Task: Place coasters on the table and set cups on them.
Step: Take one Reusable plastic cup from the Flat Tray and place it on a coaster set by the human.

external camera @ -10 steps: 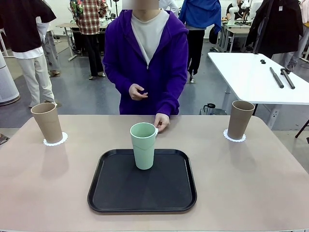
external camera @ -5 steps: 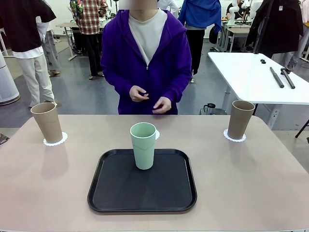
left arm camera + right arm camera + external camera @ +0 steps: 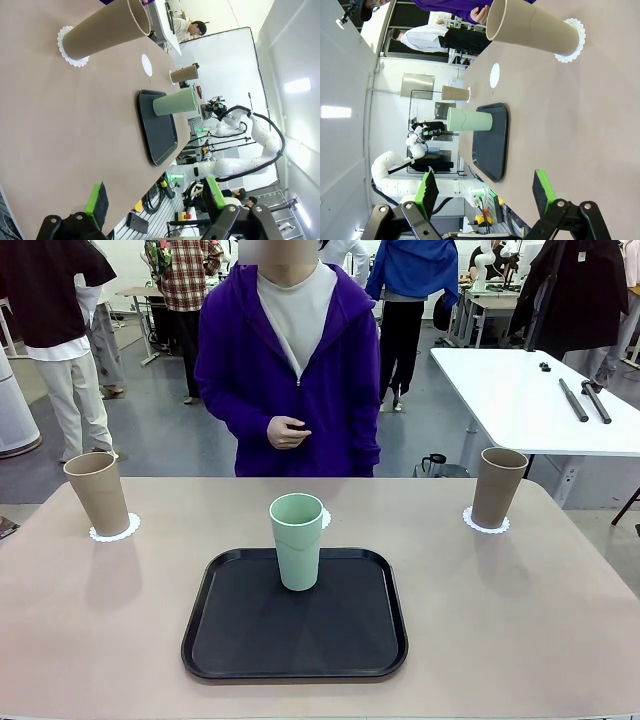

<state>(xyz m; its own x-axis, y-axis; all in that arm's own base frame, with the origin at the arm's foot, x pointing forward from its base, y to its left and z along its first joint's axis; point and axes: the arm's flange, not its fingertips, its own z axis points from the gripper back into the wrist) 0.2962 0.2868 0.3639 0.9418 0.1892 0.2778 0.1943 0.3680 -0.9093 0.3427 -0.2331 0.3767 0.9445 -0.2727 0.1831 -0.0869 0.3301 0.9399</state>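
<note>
**Left gripper**: jaws wide, green pads well apart, nothing between them. It sits at the bottom of the left wrist view, above the beige-pink table and apart from every cup.

**Right gripper**: the same, wide and empty, at the bottom of the right wrist view and clear of all the cups.

**Settings you can count as done, two of three:**
- Tan cup at frame left: upright on the first doily coaster.
- Tan cup at frame right: upright on the second doily coaster.

**Setting still open:**
- Third doily coaster: bare on the table, just beyond the far edge of the black tray. In the front view the cup before it mostly hides it.
- Mint green cup: upright on the tray, toward its far edge, centre of the front view.

By your reckoning one move is left: the green cup goes off the tray onto the bare coaster.

**Person:** at the far side, one hand held at the waist, off the table.
</note>
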